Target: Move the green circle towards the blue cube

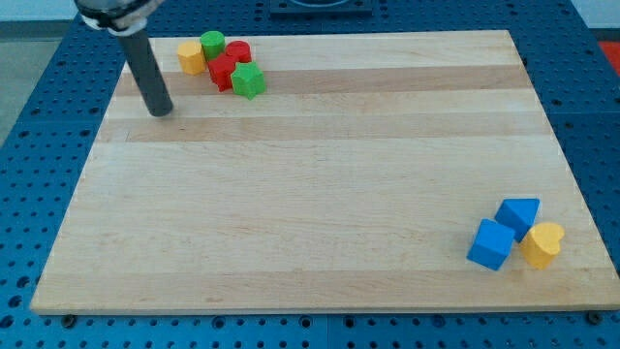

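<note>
The green circle (212, 43) stands at the view's top left of the wooden board, in a tight cluster with other blocks. The blue cube (491, 243) lies far away at the view's bottom right. My tip (162, 111) rests on the board left of and below the cluster, roughly 50 pixels left and 70 pixels below the green circle, touching no block.
Around the green circle: an orange block (191, 56) on its left, a red cylinder (237, 52) on its right, a red block (223, 72) and a green block (249, 81) below. By the blue cube: a blue block (519, 215) and a yellow heart-like block (542, 243).
</note>
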